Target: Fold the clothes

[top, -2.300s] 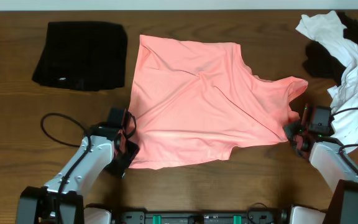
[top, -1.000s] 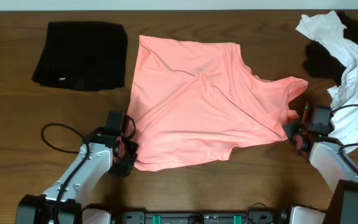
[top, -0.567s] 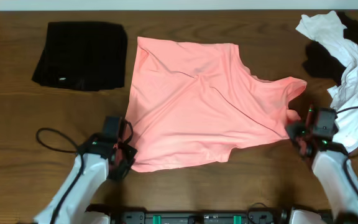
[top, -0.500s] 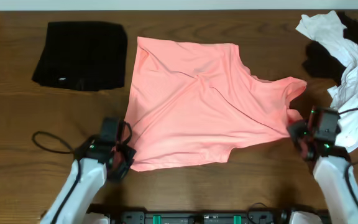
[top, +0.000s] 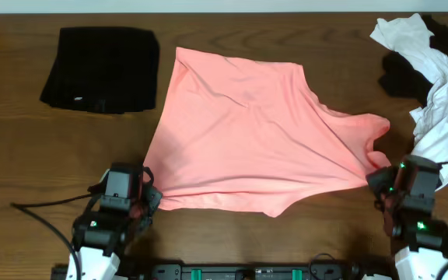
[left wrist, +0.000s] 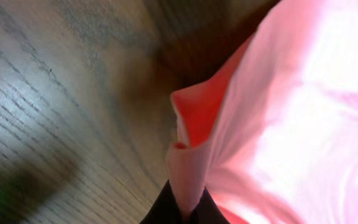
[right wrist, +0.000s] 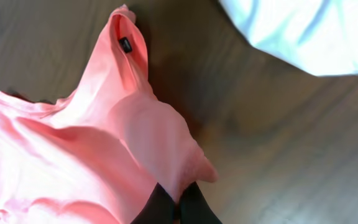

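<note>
A salmon-pink shirt (top: pixel 255 132) lies spread over the middle of the wooden table, pulled taut toward the front. My left gripper (top: pixel 148 198) is shut on its front left corner; the left wrist view shows pink cloth (left wrist: pixel 194 162) pinched between the dark fingertips (left wrist: pixel 161 210). At the shirt's front right corner my right gripper (top: pixel 378 180) is shut on the fabric. In the right wrist view the pink shirt (right wrist: pixel 73 155) bunches into the closed gripper (right wrist: pixel 178 210), and a small dark label (right wrist: pixel 125 44) shows near its neck opening.
A folded black garment (top: pixel 102 68) lies at the back left. A crumpled white garment (top: pixel 434 85) and a black one (top: pixel 401 74) are heaped at the back right, close to my right arm. White cloth (right wrist: pixel 303 31) also shows in the right wrist view.
Both grippers have risen higher above the table, now both shut on the shirt corners. The pink shirt has been dragged forward and stretched flatter, its front hem now straighter.
</note>
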Action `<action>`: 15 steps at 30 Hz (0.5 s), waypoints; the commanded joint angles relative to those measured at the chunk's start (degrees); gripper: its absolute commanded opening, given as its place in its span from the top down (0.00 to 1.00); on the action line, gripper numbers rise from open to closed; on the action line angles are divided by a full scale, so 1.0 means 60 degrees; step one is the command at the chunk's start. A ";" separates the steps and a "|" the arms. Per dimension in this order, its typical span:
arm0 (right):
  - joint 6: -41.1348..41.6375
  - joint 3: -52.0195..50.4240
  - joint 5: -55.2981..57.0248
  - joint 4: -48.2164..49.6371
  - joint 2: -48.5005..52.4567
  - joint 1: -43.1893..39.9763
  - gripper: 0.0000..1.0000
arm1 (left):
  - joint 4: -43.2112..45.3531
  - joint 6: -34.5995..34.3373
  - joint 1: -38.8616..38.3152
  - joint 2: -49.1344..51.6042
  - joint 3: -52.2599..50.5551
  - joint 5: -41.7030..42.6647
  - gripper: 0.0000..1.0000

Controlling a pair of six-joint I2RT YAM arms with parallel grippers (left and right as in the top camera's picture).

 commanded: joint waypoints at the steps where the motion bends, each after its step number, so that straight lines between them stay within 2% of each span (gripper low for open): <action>1: -0.0124 0.0124 0.0408 -0.0433 -0.0412 0.0069 0.99 | -0.0160 0.0291 0.0047 -0.0168 0.0029 -0.0284 0.94; 7: -0.0120 0.0350 0.0448 -0.1260 -0.0576 0.0069 0.99 | -0.0299 0.0769 0.0040 -0.0171 0.0605 -0.0368 0.94; 15: -0.0120 0.0346 0.0557 -0.0597 -0.0484 0.0069 0.99 | 0.0874 0.1362 0.0036 0.0018 0.1024 -0.0856 0.94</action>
